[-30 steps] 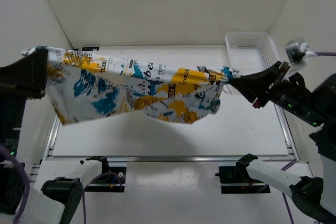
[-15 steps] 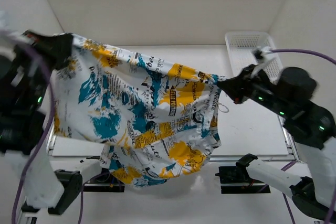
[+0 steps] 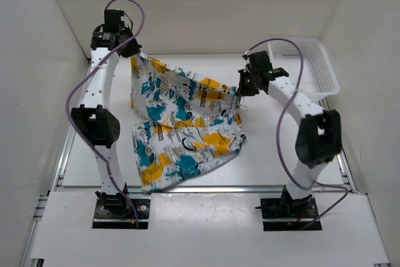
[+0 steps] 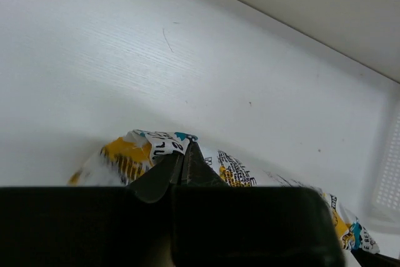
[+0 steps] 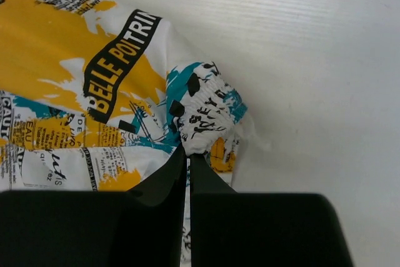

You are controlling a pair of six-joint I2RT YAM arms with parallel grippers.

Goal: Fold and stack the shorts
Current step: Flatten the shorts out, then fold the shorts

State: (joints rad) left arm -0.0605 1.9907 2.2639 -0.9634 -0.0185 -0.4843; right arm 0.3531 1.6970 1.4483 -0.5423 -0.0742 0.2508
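Note:
The shorts (image 3: 184,123), white with teal, yellow and black print, are stretched between my two grippers at the far middle of the table, and their lower part lies on the table toward the front. My left gripper (image 3: 132,54) is shut on the far left corner of the shorts (image 4: 159,145). My right gripper (image 3: 239,90) is shut on the gathered waistband at the right corner (image 5: 203,114). Both corners are held well above the table.
A white mesh basket (image 3: 303,67) stands at the far right corner. White walls close the back and both sides. A metal rail (image 3: 200,187) runs along the table's near edge in front of the arm bases.
Both arms have swung from high near the camera down and far out over the table. The shorts have come down with them and now partly lie on the table.

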